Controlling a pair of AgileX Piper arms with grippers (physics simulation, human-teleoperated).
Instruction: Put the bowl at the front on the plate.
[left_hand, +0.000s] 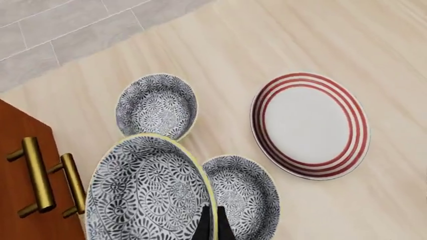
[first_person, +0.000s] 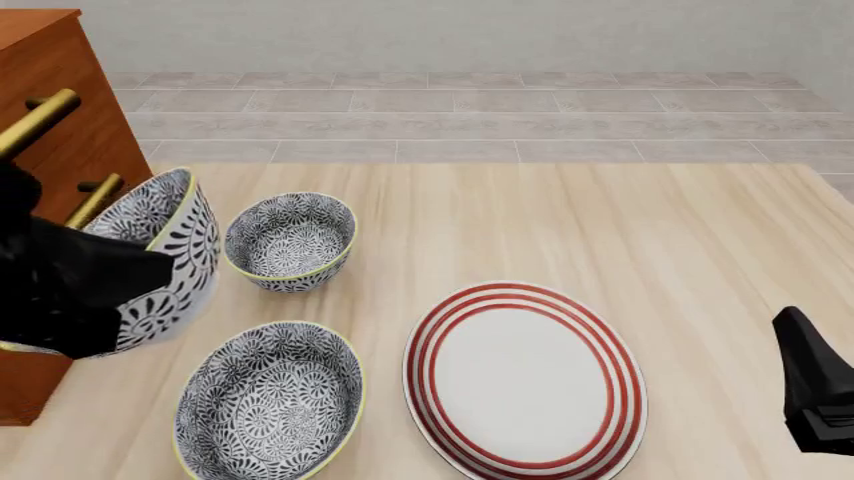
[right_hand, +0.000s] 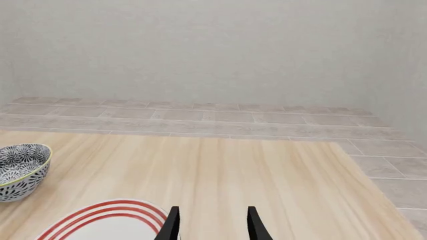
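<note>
Below the left gripper (left_hand: 213, 225), 2 blue-and-white floral bowls (first_person: 291, 241) and the red-ringed white plate (first_person: 526, 380) sit on the pale wooden table (first_person: 627, 230), while its closed fingers pinch the lifted matching floral bowl's (first_person: 160, 260) rim beside the brown cabinet (first_person: 54, 110).

plate (first_person: 526, 379) at table's (first_person: 641, 230) near centre, one bowl (first_person: 270, 402) at its 9 o'clock, another bowl (first_person: 290, 241) at 11, cabinet (first_person: 54, 130) far at 10

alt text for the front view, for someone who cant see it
The left gripper holds a tilted blue-and-white floral bowl above a wooden table. Two matching bowls rest beside a red-ringed white plate.
</note>
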